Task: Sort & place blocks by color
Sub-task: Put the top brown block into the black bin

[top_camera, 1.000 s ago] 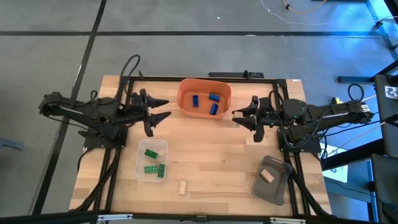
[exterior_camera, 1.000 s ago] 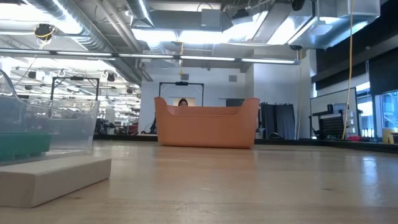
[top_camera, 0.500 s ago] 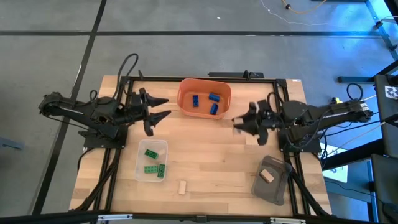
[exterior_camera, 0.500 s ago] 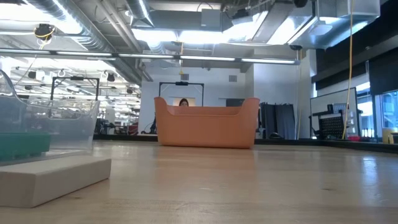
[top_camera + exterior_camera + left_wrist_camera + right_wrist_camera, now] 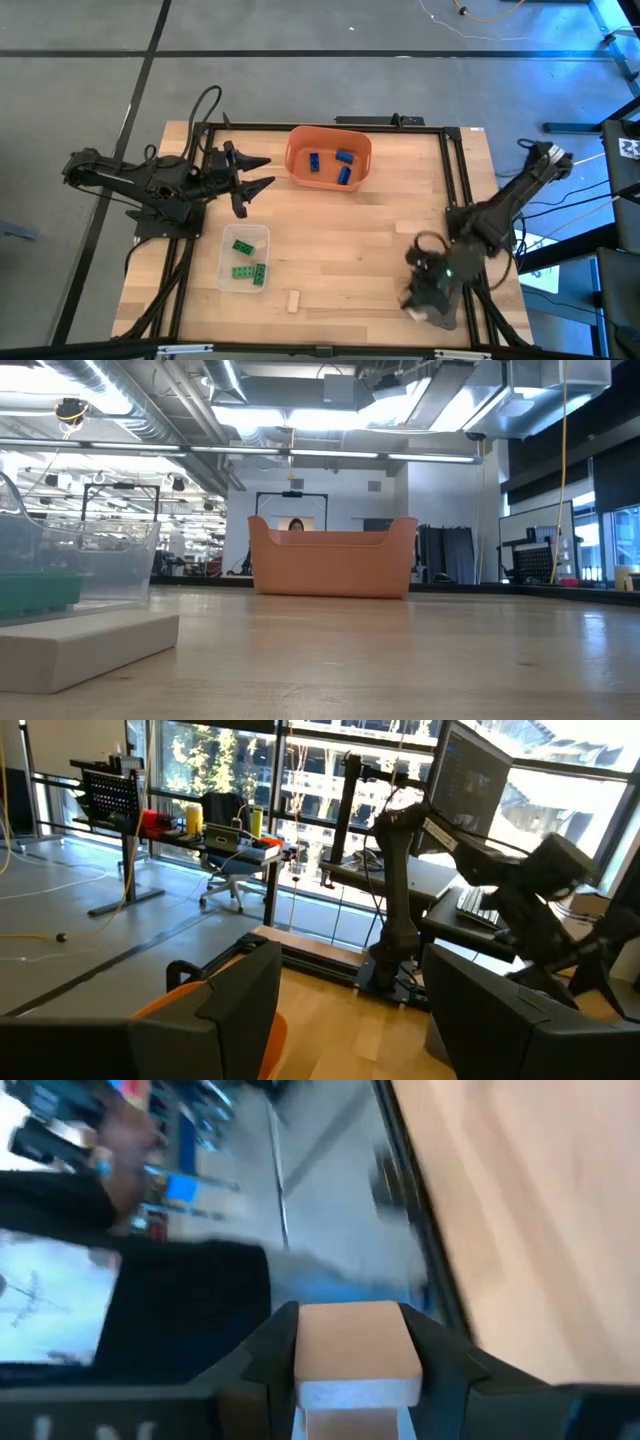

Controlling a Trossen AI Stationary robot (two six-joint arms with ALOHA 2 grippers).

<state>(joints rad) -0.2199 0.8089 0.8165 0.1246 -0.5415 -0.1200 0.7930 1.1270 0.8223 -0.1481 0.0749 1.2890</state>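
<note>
The right gripper [image 5: 425,297] is down over the grey tray [image 5: 447,315] at the table's near right corner, clenched on a pale tan smooth brick [image 5: 357,1345]. The left gripper [image 5: 262,175] waits near the far left edge, fingers spread and empty. Three blue bricks [image 5: 344,157] lie in the orange plastic bin [image 5: 296,142], three green bricks [image 5: 243,246] in the clear tray [image 5: 226,280], and one tan brick [image 5: 294,301] lies on the wooden table [image 5: 340,240] near its front edge.
</note>
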